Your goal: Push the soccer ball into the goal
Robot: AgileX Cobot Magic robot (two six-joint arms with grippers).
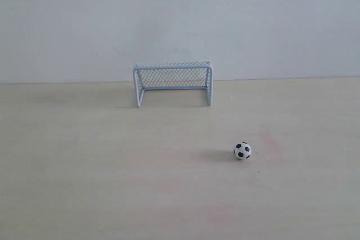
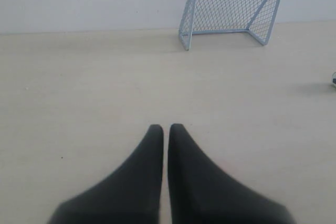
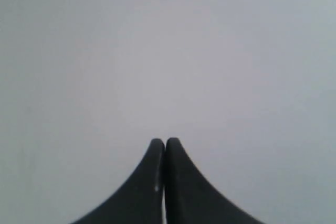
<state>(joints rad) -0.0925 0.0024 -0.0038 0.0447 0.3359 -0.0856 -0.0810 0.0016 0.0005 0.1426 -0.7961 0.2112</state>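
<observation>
The soccer ball (image 1: 242, 150), tiny and white with black patches, rests on the pale wooden table to the front right of the goal (image 1: 173, 82). The goal has a pale blue-white frame with mesh netting and stands at the back of the table against the wall. In the left wrist view the goal (image 2: 229, 16) lies far ahead, and a sliver of the ball (image 2: 334, 80) shows at the frame edge. My left gripper (image 2: 166, 127) is shut and empty, well above the table. My right gripper (image 3: 165, 141) is shut and faces only a blank grey surface. Neither gripper shows in the exterior view.
The table (image 1: 101, 167) is light wood and meets a plain grey-white wall (image 1: 180, 21) right behind the goal. A faint pink stain (image 1: 269, 141) marks the tabletop beside the ball.
</observation>
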